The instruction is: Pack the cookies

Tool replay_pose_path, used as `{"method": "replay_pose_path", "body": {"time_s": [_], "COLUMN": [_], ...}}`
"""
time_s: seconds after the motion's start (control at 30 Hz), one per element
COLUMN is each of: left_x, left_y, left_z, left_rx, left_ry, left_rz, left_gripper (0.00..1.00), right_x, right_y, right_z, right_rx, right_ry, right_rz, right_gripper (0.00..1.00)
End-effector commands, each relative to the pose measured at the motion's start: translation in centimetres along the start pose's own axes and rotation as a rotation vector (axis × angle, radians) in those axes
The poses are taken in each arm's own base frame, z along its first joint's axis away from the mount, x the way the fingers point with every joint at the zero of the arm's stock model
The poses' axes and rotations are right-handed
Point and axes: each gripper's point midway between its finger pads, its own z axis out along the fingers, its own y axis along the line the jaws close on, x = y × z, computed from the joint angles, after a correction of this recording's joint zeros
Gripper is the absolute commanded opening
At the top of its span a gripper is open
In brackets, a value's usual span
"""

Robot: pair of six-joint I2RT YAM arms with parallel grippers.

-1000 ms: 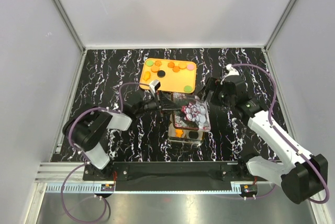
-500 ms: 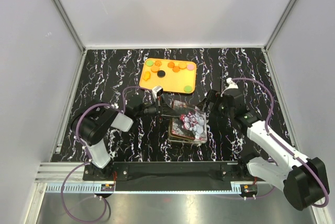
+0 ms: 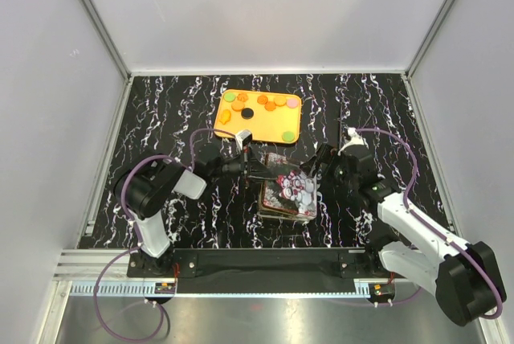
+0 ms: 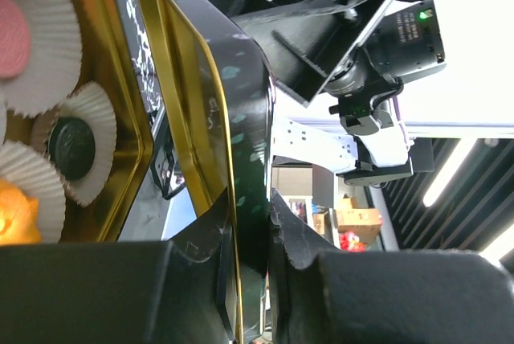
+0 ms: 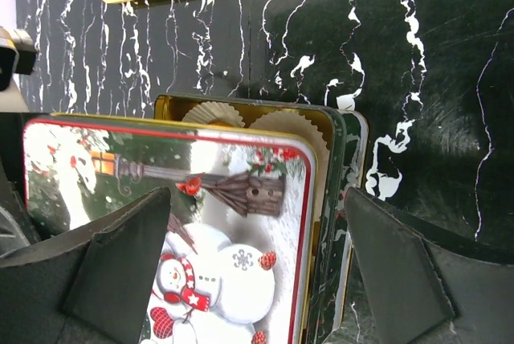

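We see orange, green and black cookies [image 3: 271, 105] lying flat on the yellow tray [image 3: 261, 125]. Pink, black and orange ones sit in paper cups [image 4: 95, 115] inside the tin [image 4: 173, 79].

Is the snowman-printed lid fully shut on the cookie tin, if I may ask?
Not fully: the snowman-printed metal lid sits offset, leaving white paper cups exposed inside the green-and-gold tin.

Your left gripper [image 3: 249, 165] reaches toward 3 o'clock, its fingers pinched onto the edge of the tin lid [image 3: 294, 184]. Your right gripper [image 3: 317, 164] points toward 10 o'clock with its jaws spread wide and its arm stretched low.
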Motion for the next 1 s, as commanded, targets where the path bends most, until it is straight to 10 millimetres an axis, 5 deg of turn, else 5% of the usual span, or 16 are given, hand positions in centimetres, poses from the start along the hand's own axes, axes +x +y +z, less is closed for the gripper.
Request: {"method": "replay_pose_path", "body": {"time_s": [0.0,0.97], "left_x": [0.2,-2.0], "left_y": [-5.9,-3.1], "left_z": [-0.3,0.3], "left_rx": [0.243,0.2], "left_ry": [0.01,-0.021], "left_rz": [0.401,0.361], "left_gripper": [0.0,0.01], "right_x": [-1.1,1.8], "right_y": [1.4,0.7], "right_z": [-0.3,0.3], "right_rx": [-0.062,-0.116], "right_ry": [-0.053,0.002], "right_rz": [0.011,0.035], "right_gripper": [0.96,0.98]}}
